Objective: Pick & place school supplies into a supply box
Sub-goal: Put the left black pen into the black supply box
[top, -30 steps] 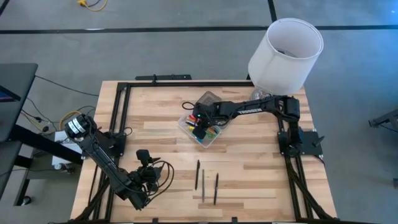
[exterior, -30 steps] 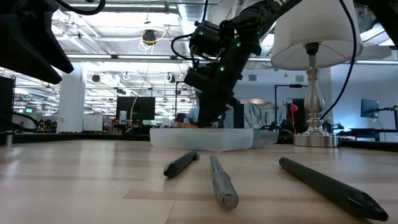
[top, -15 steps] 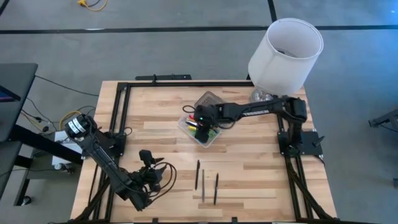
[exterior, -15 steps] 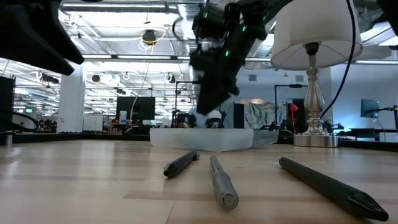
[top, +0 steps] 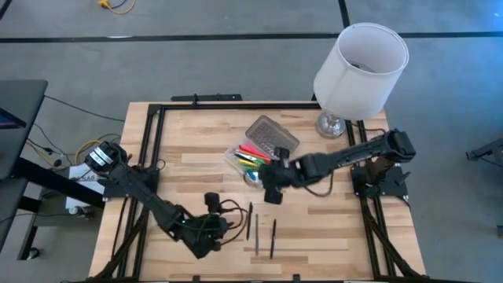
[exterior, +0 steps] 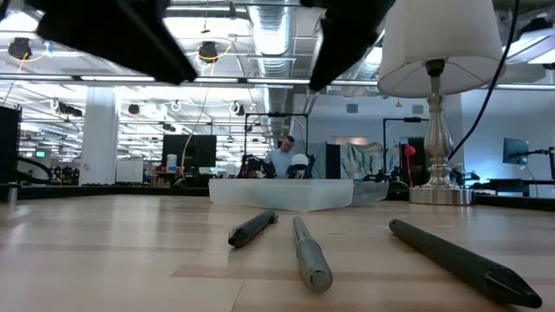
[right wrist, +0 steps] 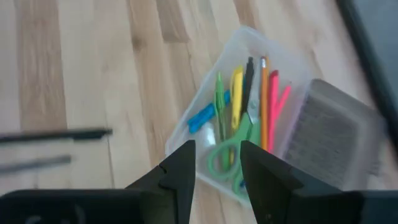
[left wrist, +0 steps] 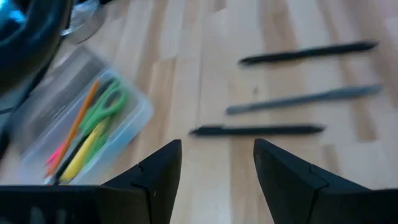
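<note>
High view, right jaws seemingly open, empty

Light is even and bright over the wooden table in the high view, with only soft, short shadows under the arms and beside the white lampshade. In the low view the room behind glows from rows of ceiling lights, and the arm parts at the top stand as black silhouettes against them. The nearest dark pen there is soft, out of focus at its near end. Both wrist views are smeared by motion blur: the three pens streak in the left wrist view, and the supply box and its contents look hazy in the right wrist view.
</note>
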Motion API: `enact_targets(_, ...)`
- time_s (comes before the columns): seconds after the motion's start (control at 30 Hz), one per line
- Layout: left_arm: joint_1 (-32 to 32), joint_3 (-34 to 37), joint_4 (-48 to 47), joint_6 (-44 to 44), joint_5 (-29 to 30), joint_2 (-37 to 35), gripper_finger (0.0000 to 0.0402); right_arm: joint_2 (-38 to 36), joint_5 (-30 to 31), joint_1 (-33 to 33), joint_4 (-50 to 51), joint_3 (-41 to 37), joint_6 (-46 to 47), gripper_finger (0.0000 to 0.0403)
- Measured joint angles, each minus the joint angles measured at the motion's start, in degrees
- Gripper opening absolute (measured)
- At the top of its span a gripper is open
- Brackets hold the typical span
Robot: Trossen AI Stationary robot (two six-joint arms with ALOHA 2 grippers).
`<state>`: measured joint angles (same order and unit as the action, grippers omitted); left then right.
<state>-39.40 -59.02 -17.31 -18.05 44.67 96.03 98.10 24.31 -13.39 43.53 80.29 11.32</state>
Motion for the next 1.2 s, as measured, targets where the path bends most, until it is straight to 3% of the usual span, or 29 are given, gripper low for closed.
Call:
enact_targets(0.13, 2.85, 0.00, 5.30, 6.48, -4.65, 0.00, 0.0196, 0.01, 7.63, -5.85, 4.54, 0.00, 2.75, 0.0120)
enact_targets(0.33, 6.81, -0.04, 9.55, 12.83, -10.53, 0.75, 0.0196, 0.55, 13.95, -13.77, 10.23, -0.02, 10.70, 0.0120)
enact_targets(0.6, 12.64, -0.04, 15.67, 14.04, -23.12, 7.86, 0.0196, 0.55, 22.03, -24.55, 14.69, -1.01, 23.37, 0.0120)
enact_targets(0.87, 13.98, -0.04, 21.22, 18.88, -25.95, 12.13, 0.0196, 0.55, 28.00, -32.90, 14.55, -5.59, 33.08, 0.0120)
enact_targets(1.2, 15.75, -0.02, 24.36, 18.70, -31.48, 13.11, 0.0196, 0.55, 32.97, -37.89, 12.85, -12.25, 43.55, 0.0120)
